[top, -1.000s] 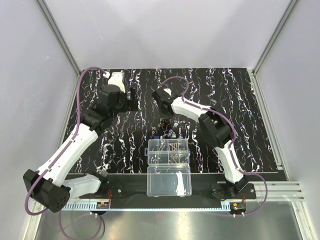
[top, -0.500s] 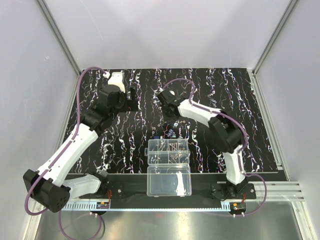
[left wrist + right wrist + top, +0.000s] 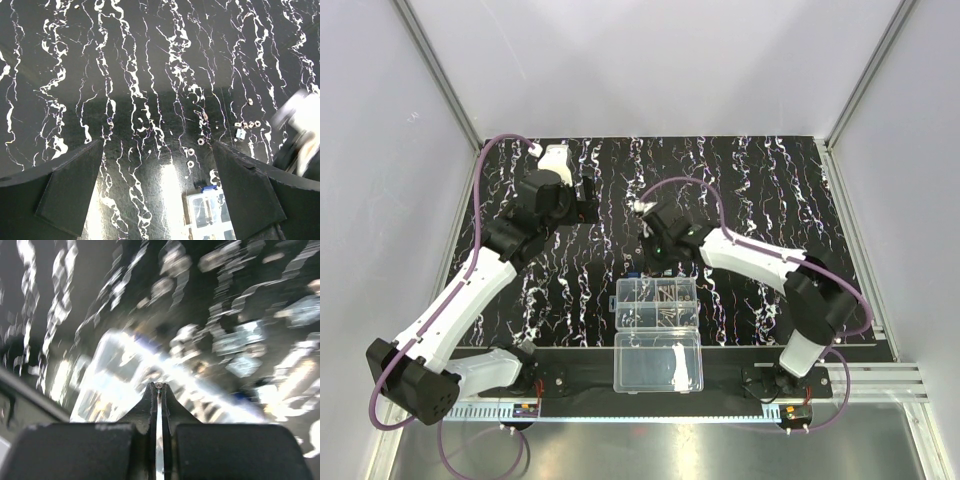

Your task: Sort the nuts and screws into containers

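Note:
My right gripper (image 3: 158, 386) is shut on a tiny round silvery piece that looks like a nut (image 3: 158, 385), pinched at the very fingertips. Below it, the clear organizer's containers (image 3: 115, 385) blur past. From above, the right gripper (image 3: 656, 262) hangs just behind the containers (image 3: 618, 300), some of which hold slim screws (image 3: 665, 294). Several loose nuts (image 3: 200, 141) lie on the black streaked mat (image 3: 150, 75) in the left wrist view. My left gripper (image 3: 157, 190) is open over bare mat at the back left (image 3: 582, 195), holding nothing.
The undivided clear lid half (image 3: 659, 362) lies folded open toward the arm bases. A small blue piece (image 3: 240, 133) sits among the nuts. The organizer's blue clasp (image 3: 207, 189) shows at its far edge. White walls enclose the mat.
The right gripper closed and swung from the loose pile toward the organizer, its elbow moving out to the right. The left arm barely moved.

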Robot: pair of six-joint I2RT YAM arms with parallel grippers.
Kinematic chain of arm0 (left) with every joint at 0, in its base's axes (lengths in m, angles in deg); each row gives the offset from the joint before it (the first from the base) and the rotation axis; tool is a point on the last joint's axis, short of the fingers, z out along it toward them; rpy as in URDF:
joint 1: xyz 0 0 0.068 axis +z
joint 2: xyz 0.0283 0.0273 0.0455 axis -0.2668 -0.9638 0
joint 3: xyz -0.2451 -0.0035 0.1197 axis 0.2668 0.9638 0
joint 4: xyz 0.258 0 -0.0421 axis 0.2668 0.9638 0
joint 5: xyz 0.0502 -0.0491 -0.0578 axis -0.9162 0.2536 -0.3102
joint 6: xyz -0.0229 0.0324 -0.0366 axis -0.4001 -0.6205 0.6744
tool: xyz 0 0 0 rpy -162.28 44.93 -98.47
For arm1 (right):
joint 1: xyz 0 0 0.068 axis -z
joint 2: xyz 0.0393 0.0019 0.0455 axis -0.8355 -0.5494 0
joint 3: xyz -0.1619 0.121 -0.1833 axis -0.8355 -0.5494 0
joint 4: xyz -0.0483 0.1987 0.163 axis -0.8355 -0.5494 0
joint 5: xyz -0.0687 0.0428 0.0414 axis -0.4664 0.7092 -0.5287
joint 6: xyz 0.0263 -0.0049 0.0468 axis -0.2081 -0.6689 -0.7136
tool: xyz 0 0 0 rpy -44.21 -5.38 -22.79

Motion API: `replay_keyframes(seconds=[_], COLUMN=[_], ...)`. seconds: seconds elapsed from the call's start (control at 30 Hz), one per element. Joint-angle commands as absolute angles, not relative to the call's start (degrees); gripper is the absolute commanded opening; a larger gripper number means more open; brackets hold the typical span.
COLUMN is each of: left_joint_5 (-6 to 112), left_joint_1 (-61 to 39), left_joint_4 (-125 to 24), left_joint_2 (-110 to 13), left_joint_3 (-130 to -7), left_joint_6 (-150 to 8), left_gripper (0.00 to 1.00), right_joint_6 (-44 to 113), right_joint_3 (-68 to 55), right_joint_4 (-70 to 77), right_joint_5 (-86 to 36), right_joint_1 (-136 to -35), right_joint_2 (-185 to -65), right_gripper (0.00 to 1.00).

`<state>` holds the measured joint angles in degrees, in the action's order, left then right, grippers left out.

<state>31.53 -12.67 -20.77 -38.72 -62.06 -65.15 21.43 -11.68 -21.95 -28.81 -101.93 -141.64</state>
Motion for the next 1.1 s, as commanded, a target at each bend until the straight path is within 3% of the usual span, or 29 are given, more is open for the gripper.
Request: replay_keyframes(seconds=[0.0, 0.47, 0.6, 0.63, 0.77, 0.9, 1.07], left_joint_5=[32.95, 31.98, 31.80, 31.80, 31.63, 31.54, 31.45], left_joint_1=[-12.92, -12.92, -12.92, -12.92, -12.92, -12.92, -12.92], left_joint_4=[-21.93, -21.67, -21.67, -21.67, -21.58, -21.58, -21.58], left_joint_2=[-37.56, -37.21, -37.38, -37.29, -37.38, -37.38, -37.29], left_joint_3=[-64.00, -64.18, -64.18, -64.18, -64.18, -64.18, -64.18], left_joint_6=[-64.55, -64.90, -64.98, -64.98, -64.98, -64.98, -65.07], left_gripper=[0.99, 0.99, 0.99, 0.99, 0.99, 0.99, 0.99], right_joint_6=[24.52, 24.87, 25.05, 25.22, 25.14, 25.14, 22.25], right_joint_3=[-12.06, -10.66, -9.87, -9.43, -7.50, -3.46, 2.61], right_joint_4=[-19.66, -22.38, -23.43, -23.79, -25.02, -28.70, -31.34], right_joint_5=[-25.48, -27.94, -27.94, -27.86, -28.29, -32.50, -39.62], right_joint_1=[-106.15, -106.86, -106.86, -106.86, -106.86, -106.68, -104.84], right_joint_2=[-141.78, -146.36, -146.10, -145.84, -143.47, -142.93, -147.49], right_gripper=[0.00, 0.02, 0.20, 0.32, 0.45, 0.49, 0.47])
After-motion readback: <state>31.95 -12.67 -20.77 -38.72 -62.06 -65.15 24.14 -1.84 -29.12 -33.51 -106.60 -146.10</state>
